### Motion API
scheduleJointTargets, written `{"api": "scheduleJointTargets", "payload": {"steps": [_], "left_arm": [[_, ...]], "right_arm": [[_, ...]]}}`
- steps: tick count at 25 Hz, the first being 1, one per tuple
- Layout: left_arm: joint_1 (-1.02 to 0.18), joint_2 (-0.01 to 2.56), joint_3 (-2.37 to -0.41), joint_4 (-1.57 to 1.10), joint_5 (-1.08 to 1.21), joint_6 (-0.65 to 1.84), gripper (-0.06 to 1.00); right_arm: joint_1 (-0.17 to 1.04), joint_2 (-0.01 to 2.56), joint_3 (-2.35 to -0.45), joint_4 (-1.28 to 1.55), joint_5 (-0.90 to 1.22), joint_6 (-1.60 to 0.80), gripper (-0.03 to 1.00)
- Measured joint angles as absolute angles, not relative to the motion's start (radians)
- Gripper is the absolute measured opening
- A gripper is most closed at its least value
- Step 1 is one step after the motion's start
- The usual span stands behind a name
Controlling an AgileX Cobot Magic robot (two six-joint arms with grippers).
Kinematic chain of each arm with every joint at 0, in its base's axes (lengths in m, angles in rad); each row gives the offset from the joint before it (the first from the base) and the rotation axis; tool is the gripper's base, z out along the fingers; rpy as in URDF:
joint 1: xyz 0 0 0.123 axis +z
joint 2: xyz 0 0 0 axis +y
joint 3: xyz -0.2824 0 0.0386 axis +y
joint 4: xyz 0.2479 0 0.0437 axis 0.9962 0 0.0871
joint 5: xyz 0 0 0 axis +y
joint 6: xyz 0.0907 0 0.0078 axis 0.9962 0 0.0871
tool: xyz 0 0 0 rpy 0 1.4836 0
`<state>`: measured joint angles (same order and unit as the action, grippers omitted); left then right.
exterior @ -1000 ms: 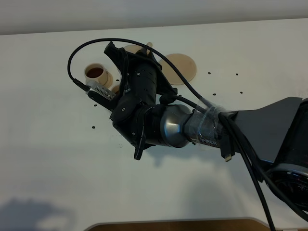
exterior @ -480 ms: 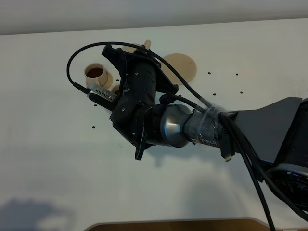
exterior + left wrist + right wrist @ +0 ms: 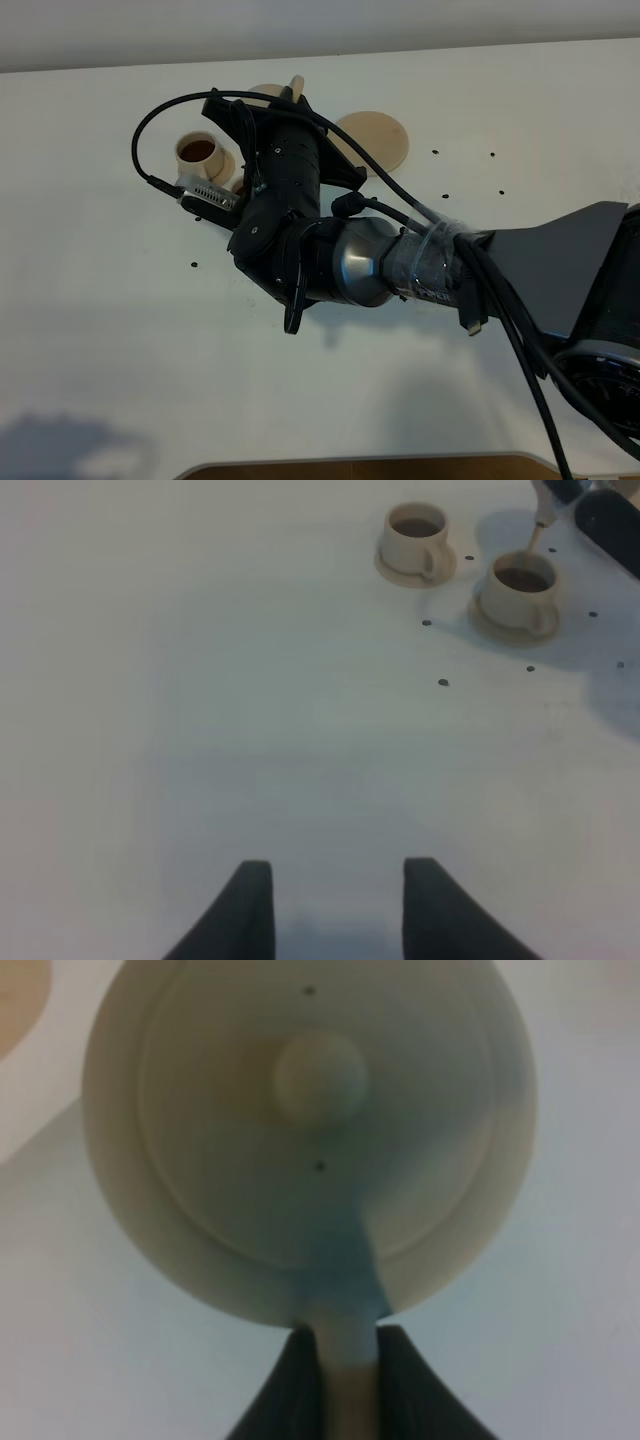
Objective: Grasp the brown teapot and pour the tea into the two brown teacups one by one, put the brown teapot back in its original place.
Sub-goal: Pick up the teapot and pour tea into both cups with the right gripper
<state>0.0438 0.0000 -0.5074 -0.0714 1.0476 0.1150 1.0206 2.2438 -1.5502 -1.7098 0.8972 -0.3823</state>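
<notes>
The brown teapot fills the right wrist view from above, showing its knobbed lid. My right gripper is shut on its loop handle. In the high view the right arm covers most of the pot, and only the handle and a sliver of the body show. One brown teacup holds dark tea, and the other is almost fully hidden under the wrist. The left wrist view shows both teacups with tea, the spout tip above the second one. My left gripper hangs open over bare table.
A flat round tan saucer lies on the white table just right of the teapot, and a different one shows at the edge of the right wrist view. Small dark dots mark the tabletop. The right arm's cables loop over the cups.
The right wrist has turned and shifted slightly left, and the teapot's handle has risen and moved left. The cup beneath the wrist is now more covered.
</notes>
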Motion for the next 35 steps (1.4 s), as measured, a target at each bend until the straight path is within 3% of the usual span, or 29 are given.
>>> {"api": "scheduleJointTargets", "payload": {"steps": [11, 21, 35], "left_arm": [[0.044, 0.000, -0.507, -0.071, 1.048, 0.115, 0.33], [0.044, 0.000, -0.507, -0.071, 1.048, 0.115, 0.33], [0.044, 0.000, -0.507, -0.071, 1.048, 0.115, 0.33]], "right_arm": [[1.021, 2.244, -1.550, -1.609, 0.886, -0.370, 0.09], [1.021, 2.244, -1.560, -1.450, 0.938, -0.117, 0.09], [1.021, 2.237, -1.792, -0.869, 1.094, -0.022, 0.09]]}}
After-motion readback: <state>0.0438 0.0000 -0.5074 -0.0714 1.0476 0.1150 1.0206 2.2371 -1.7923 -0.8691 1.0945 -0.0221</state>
